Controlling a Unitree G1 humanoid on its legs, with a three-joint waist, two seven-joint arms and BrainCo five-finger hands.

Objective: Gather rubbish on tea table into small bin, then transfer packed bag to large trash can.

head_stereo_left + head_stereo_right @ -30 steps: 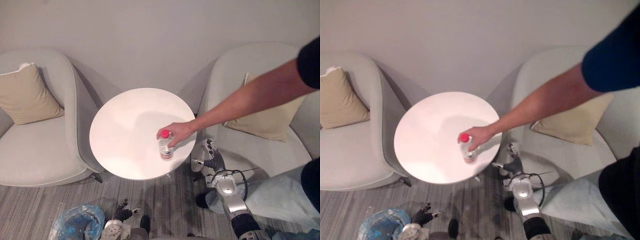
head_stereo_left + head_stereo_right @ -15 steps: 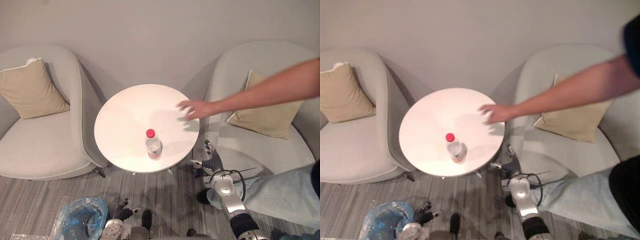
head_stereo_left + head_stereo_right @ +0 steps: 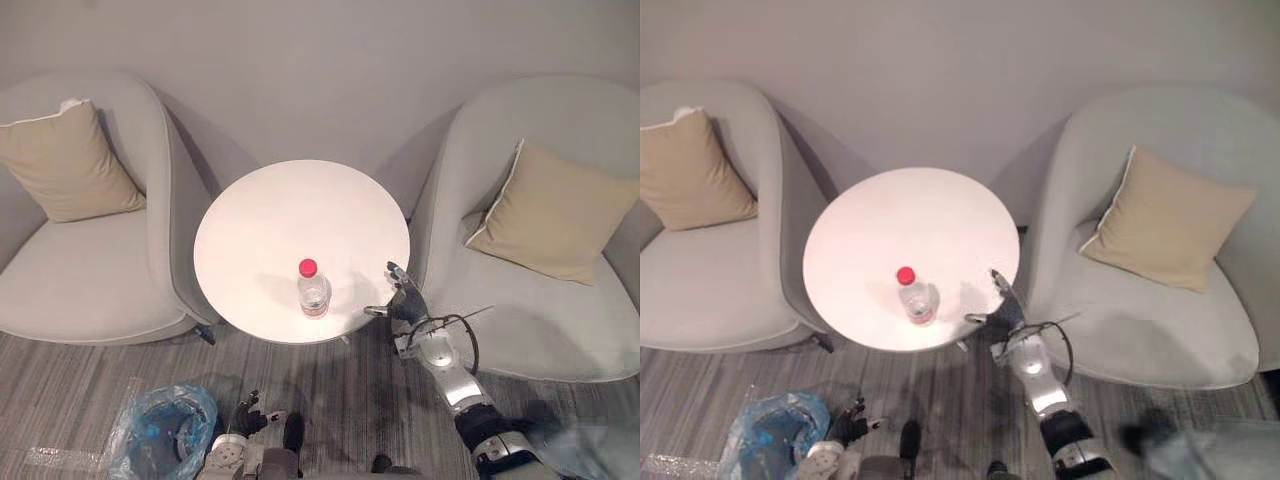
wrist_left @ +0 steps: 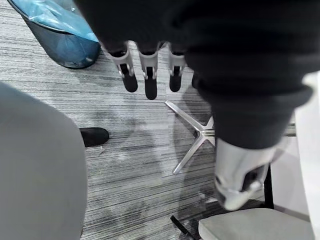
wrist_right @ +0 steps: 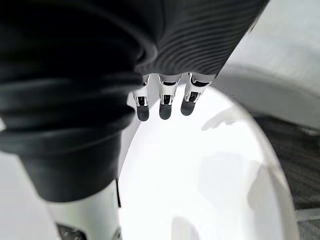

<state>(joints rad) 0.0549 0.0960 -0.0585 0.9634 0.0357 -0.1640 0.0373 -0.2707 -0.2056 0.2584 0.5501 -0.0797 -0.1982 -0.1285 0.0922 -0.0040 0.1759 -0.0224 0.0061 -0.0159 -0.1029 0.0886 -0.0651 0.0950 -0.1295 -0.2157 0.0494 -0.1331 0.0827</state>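
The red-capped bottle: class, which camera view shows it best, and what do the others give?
The left eye view: the bottle stands whole and upright on the round table, nothing overlapping it. The right eye view shows the same. The left wrist view faces floor and bin; the right wrist view faces bare tabletop.

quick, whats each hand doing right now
Left hand: open, holding nothing.
Right hand: open, holding nothing, by the table edge.

The right hand (image 3: 404, 302) and left hand (image 3: 243, 418) wear dark ribbed covers. Their fingers (image 5: 161, 97) are silver with dark tips, and the right forearm (image 3: 447, 368) is smooth silver-grey.
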